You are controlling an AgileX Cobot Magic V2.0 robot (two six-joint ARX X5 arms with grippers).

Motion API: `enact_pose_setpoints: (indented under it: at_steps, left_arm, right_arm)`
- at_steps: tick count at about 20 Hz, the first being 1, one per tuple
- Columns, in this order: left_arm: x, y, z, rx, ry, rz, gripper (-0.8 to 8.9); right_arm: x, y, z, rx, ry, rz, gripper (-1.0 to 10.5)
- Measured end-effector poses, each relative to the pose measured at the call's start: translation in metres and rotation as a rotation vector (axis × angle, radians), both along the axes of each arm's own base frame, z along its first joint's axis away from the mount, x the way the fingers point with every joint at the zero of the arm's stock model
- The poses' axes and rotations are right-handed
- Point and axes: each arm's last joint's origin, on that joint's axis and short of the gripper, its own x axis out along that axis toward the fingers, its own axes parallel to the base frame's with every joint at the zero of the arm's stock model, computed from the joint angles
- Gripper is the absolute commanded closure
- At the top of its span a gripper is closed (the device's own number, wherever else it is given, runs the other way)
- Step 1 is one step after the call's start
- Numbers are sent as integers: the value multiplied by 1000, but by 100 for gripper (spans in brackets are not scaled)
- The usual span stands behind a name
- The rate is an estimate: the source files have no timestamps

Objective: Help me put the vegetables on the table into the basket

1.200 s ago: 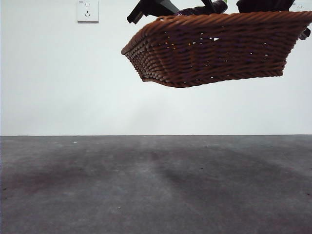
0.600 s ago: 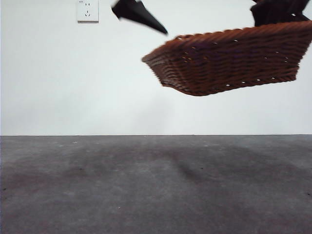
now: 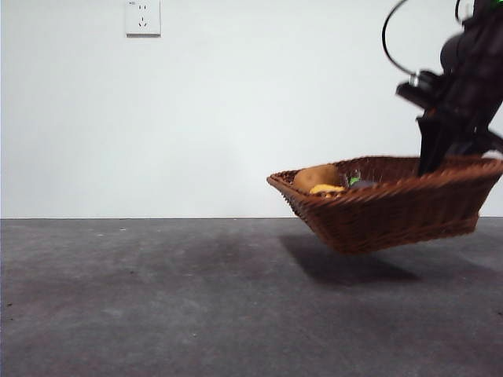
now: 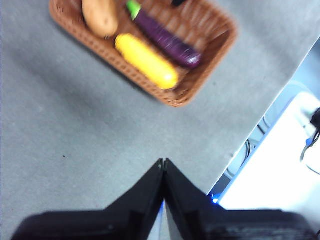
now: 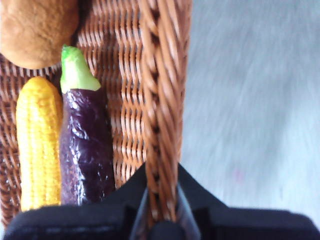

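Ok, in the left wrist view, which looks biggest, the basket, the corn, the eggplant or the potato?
1. Basket, clearly biggest; it holds the others.
2. Eggplant, then corn; the eggplant looks clearly longer.
3. Potato, smallest, though partly cut off by the picture's edge.

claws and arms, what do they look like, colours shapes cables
Both claws are matte black. The left claw has two flat wedge-shaped fingers tapering to a point from a broad black base. The right claw shows black fingers with rounded shoulders on a black body. In the front view, the right arm is a dark, blocky, jointed mass with a thin black cable looping above it.
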Motion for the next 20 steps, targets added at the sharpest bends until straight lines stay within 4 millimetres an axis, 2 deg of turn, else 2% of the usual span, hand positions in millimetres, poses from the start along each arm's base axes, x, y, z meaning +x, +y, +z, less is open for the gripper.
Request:
enact_pose_setpoints:
  at_steps: [3,6,9,12,13,15,16,18,20]
  left_arm:
    - [-8,4,4,-28,-3,8,817]
    - [-21,4,9,-61,-1,-14,817]
    - [-32,4,12,-86,0,-40,817]
    - [-35,2,12,-89,6,-56,817]
    - [-35,1,12,-89,7,-59,817]
    - [-36,1,12,-89,7,-61,817]
    - [-35,1,12,-88,5,-59,817]
    - [-35,1,12,-82,-2,-50,817]
    - [-35,2,13,-78,-9,-44,817]
  right_arm:
    - [14,-10,-28,22,37,-30,954]
    - [21,-22,-48,29,82,-59,954]
    - [24,-30,-58,49,91,-72,954]
    - [25,-31,-61,56,93,-72,945]
    - [25,-31,-61,55,93,-72,910]
    - [25,-32,-61,54,101,-94,526]
    - [26,-31,-61,56,106,-106,433]
    - [24,-32,-55,56,98,-119,433]
    - [16,-31,-23,49,20,-125,433]
